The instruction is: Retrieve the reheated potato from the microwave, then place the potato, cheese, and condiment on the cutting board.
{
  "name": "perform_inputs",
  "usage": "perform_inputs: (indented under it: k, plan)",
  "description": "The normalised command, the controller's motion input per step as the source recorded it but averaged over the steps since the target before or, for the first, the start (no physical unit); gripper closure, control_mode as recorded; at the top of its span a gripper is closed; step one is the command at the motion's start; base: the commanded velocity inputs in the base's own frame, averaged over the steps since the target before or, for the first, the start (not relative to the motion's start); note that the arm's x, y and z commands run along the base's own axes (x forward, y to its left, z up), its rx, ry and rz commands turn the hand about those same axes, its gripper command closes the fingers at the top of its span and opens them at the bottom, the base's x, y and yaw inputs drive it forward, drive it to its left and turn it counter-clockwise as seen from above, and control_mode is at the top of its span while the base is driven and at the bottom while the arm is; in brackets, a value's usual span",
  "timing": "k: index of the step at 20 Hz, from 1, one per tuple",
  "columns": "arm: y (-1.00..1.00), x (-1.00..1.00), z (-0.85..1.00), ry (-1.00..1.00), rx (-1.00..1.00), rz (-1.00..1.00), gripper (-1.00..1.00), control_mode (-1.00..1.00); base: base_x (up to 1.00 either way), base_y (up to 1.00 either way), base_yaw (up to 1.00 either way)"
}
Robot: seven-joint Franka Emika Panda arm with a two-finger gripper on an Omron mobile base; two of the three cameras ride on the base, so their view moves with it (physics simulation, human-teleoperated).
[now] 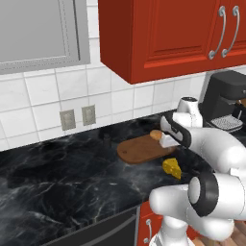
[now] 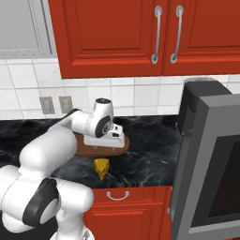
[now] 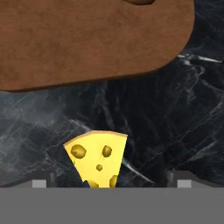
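The dark brown cutting board (image 1: pixel 137 150) (image 2: pixel 84 149) (image 3: pixel 87 43) lies on the black marble counter. The brown potato (image 1: pixel 155 135) (image 3: pixel 139 1) rests on its far right end. The yellow cheese (image 1: pixel 172 168) (image 2: pixel 101 168) (image 3: pixel 98 159) wedge sits on the counter just in front of the board. My gripper (image 1: pixel 169 143) (image 2: pixel 107 148) (image 3: pixel 111 181) hangs open and empty above the board's near edge, with the cheese showing between its tips below. A small dark thing (image 1: pixel 106 138) stands left of the board and may be the condiment. The grey microwave (image 2: pixel 206 159) stands at the right.
A black coffee machine (image 1: pixel 226 98) stands at the back right of the counter. Red wall cabinets (image 2: pixel 140 37) hang above. Two wall sockets (image 1: pixel 77 117) sit in the white tiles. A red drawer (image 2: pixel 119 199) runs below the counter edge.
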Motion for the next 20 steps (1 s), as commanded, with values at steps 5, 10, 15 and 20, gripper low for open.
perform_inputs:
  k: [5,10,15,20]
  plan:
    - [0.0,-0.23,0.06,-0.01,0.0,0.0,-1.0,-1.0,0.0,0.0,0.0]
    - [0.0,-0.25,0.0,-0.02,0.0,-0.01,-1.0,-1.0,0.0,0.0,0.0]
    - [0.07,-0.16,0.0,-0.01,0.01,0.0,-1.0,-1.0,0.0,0.0,0.0]
    - [0.13,-0.08,-0.09,0.0,0.0,0.0,-1.0,-1.0,0.0,0.0,0.0]
